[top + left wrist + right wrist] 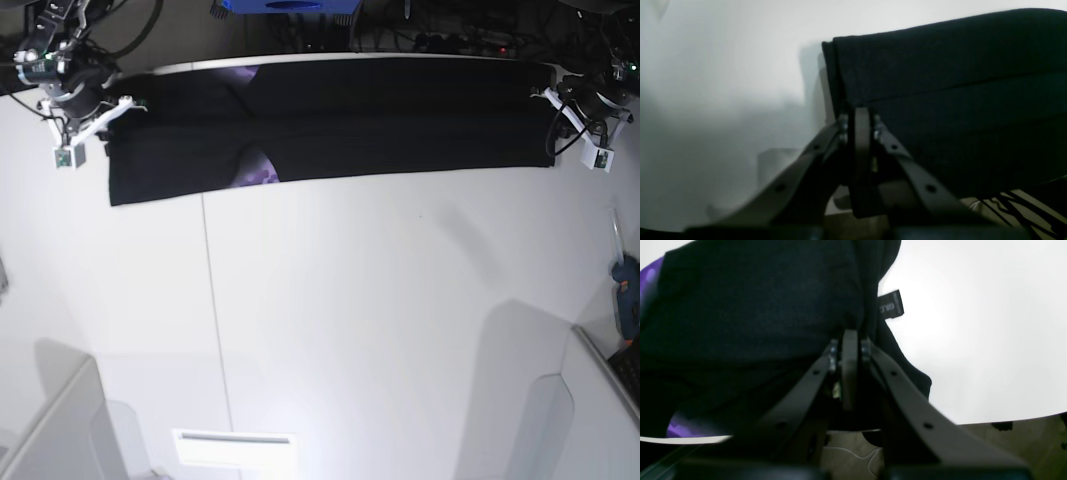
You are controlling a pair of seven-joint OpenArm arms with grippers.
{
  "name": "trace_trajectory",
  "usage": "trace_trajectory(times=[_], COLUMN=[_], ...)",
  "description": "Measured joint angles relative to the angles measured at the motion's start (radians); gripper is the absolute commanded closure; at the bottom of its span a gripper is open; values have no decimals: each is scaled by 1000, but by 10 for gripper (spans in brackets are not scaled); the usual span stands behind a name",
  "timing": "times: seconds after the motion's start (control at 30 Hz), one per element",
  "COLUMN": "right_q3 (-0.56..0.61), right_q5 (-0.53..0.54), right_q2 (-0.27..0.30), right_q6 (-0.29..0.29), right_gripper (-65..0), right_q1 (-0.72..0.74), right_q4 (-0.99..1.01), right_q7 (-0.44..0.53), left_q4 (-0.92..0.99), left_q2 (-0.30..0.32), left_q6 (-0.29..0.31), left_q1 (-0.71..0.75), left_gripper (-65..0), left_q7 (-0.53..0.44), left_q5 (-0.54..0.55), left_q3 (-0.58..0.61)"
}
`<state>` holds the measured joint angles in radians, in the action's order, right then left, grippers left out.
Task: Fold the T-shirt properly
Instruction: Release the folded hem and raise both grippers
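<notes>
The T-shirt (400,125) is stretched into a long black band along the far edge of the white table (350,320), folded lengthwise, with a patch of purple print exposed near its middle-left. The left end effector (858,115) is seen pressed together on the shirt's folded corner at the base view's right end. The right end effector (848,340) is likewise pinched onto the cloth at the opposite end, just beside the small neck tag (891,305), which is seen sticking out over the table.
</notes>
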<state>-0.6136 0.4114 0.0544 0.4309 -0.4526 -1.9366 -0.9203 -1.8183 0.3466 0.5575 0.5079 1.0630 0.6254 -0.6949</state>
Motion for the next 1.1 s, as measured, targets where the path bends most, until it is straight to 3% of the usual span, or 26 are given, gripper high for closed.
trace_trajectory(times=[0.1, 0.17, 0.27, 0.33, 0.47, 0.57, 0.67, 0.8, 0.93, 1.0, 1.03, 1.07, 1.1], right_q3=[0, 0, -1, -18, -77, -97, -126, -135, -105, -47, -19, 10, 39], right_q5=[0, 0, -5, -6, -8, -9, -7, -6, -4, -10, 2, 4, 3], right_q2=[0, 0, -3, -26, -42, -40, -41, -34, -35, -24, -15, -5, 2], right_q6=[0, 0, 0, 0, 0, -2, -2, -2, -2, -3, 0, 0, 0], right_gripper=[0, -95, -258, -323, -324, -324, -324, -324, -324, -293, -255, -194, -116], right_q1=[0, 0, 0, 0, 0, 3, 4, 5, 5, 6, 6, 6, 7], right_q4=[0, 0, 0, 0, 0, 0, -3, -3, -24, -33, -34, -34, -34], right_q7=[0, 0, 1, 3, 1, 3, 4, 9, 88, 120, 130, 142, 149], left_q4=[0, 0, 0, -1, -1, -2, -2, -59, -114, -111, -110, -109, -108], left_q2=[0, 0, 0, 0, 0, 0, -1, -11, -11, -21, -24, -25, -25], left_q6=[0, 0, 0, -3, -3, -3, -3, 0, -3, -3, -3, -3, -3], left_q1=[1, 2, 3, 3, 3, 2, 0, -10, -37, -32, -25, -21, -21], left_gripper=[0, -23, -179, -288, -448, -479, -479, -479, -448, -295, -179, -18, 0], left_q7=[0, 0, 0, 0, 1, 0, 1, 8, 3, 5, 12, 14, 19], left_q5=[0, 0, -5, -10, -11, -10, -8, 0, 48, 118, 154, 192, 211], left_q3=[-2, -2, -5, -5, -6, -7, -23, -176, -288, -301, -301, -300, -298])
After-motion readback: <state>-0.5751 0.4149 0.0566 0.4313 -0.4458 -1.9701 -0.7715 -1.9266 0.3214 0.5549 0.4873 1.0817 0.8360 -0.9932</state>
